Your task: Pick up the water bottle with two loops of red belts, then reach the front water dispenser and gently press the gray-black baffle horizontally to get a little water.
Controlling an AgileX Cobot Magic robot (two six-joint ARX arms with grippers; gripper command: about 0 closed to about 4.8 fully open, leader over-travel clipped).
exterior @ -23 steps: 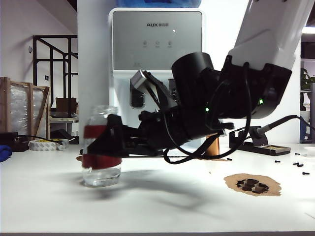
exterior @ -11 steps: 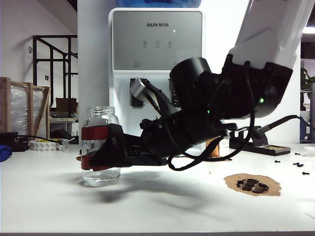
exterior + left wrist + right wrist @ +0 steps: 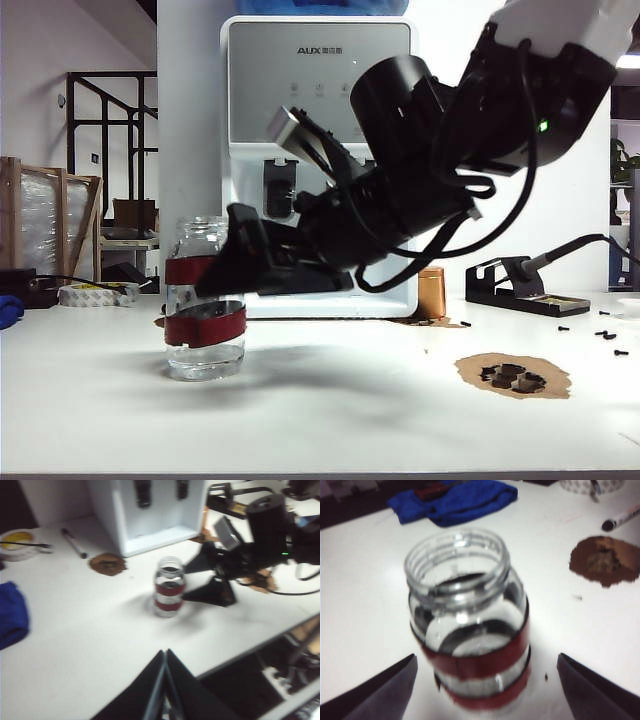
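The right gripper stands with its jaws spread as wide as they go, one dark fingertip on each side of the water bottle with clear gaps between pads and glass, so nothing is grasped. In the exterior view this gripper reaches in from the right side, slanting down toward the bottle's upper band, with its black wrist and cabling raised behind it in front of the water dispenser.

The water bottle stands upright on the white counter, its long axis vertical and its wide threaded mouth pointing straight up. Two dark-red bands circle its body, the lower one sitting slightly askew. It rests on its base toward the left part of the counter, out from the dispenser's front left corner and well back from the near edge.

The left gripper hangs near the counter's front edge, well apart from the bottle, its two dark fingers pressed together into a point and holding nothing.

Behind the bottle, the dispenser stands along the counter's back edge. The gray-black baffle hangs in its tap bay beside a matching paddle. A small copper-coloured cylinder stands at the dispenser's right foot. A blue cloth lies toward the left end, and a brown patch lies on the right part.
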